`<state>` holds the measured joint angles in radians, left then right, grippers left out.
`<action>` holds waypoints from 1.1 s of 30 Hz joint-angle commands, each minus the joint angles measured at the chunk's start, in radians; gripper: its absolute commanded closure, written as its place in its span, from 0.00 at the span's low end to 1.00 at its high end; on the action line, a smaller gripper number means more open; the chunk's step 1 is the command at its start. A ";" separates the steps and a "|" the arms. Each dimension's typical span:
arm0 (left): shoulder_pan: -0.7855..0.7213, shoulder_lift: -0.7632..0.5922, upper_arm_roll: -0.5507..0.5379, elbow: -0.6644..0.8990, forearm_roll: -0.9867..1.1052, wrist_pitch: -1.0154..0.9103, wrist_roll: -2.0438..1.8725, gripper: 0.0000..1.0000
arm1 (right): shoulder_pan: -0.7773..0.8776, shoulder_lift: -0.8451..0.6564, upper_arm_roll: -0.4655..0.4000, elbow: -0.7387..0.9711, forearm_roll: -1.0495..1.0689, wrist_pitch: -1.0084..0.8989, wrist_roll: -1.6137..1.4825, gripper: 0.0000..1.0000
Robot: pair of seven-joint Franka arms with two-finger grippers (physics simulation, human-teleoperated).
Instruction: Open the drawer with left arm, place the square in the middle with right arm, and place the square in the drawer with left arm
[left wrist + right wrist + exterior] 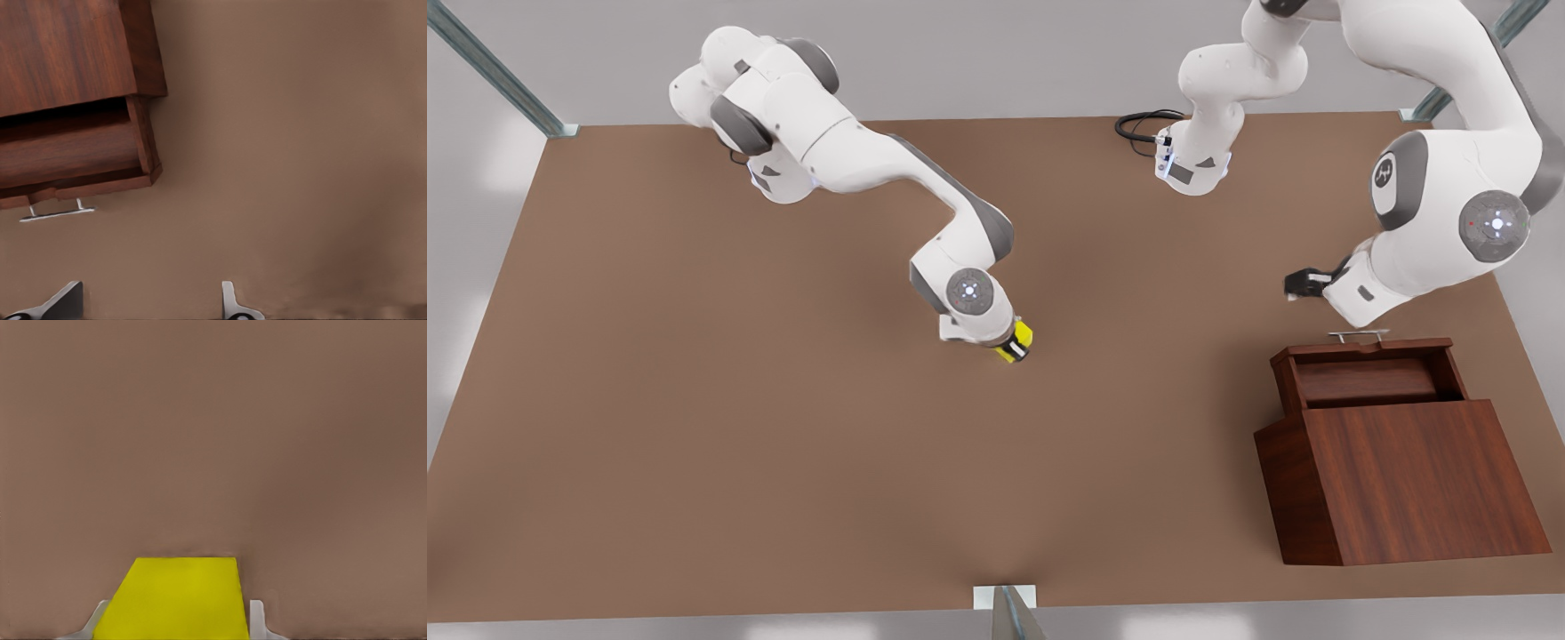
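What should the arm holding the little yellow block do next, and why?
Probably lower it and let go. The right gripper is shut on the square near the table's middle, its drop spot. The drawer is already open, and the left gripper, open, waits beside its handle.

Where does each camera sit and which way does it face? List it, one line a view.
Front view: high above the table, looking down; both arms, the drawer open, the square in the right gripper.
Left wrist view: on the left gripper, open, facing the tabletop beside the drawer and its handle.
Right wrist view: on the right gripper, facing the tabletop; fingers flank the square.
Shared: front and left wrist views both show the drawer.
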<state>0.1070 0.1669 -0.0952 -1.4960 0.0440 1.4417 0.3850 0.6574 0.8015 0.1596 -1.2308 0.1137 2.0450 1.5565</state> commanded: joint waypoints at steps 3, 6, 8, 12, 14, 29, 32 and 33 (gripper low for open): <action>-0.067 0.014 0.005 0.008 0.014 0.006 0.092 0.00 | 0.028 0.058 -0.003 0.074 -0.017 0.020 0.187 0.50; -0.113 0.069 0.000 0.033 0.080 0.006 -0.297 0.00 | 0.044 0.143 -0.003 0.185 -0.085 0.069 0.441 0.50; -0.124 0.071 0.000 0.033 0.076 0.008 -0.290 0.00 | 0.045 0.162 -0.003 0.192 -0.085 0.075 0.439 0.50; -0.124 0.072 0.002 0.033 0.085 0.005 -0.302 0.00 | 0.044 0.159 0.003 0.182 -0.164 -0.045 0.304 0.52; -0.124 0.080 0.002 0.033 0.091 0.006 -0.302 0.00 | 0.042 0.160 0.006 0.162 -0.137 -0.026 0.280 0.51; -0.124 0.091 0.002 0.033 0.085 0.008 -0.302 0.00 | -0.076 0.016 0.006 0.136 -0.112 -0.124 0.033 0.00; -0.229 0.091 0.002 0.033 0.076 0.006 -0.304 0.00 | -0.283 -0.175 0.001 0.062 -0.115 -0.223 -0.358 0.00; -0.344 0.117 0.002 0.037 0.079 0.011 -0.304 0.00 | -0.347 -0.218 -0.003 0.042 -0.124 -0.230 -0.491 0.00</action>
<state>-0.3232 0.3227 -0.0931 -1.4162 0.1256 1.4702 0.0678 0.2633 0.5608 0.1520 -1.2077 -0.0288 1.8143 0.9787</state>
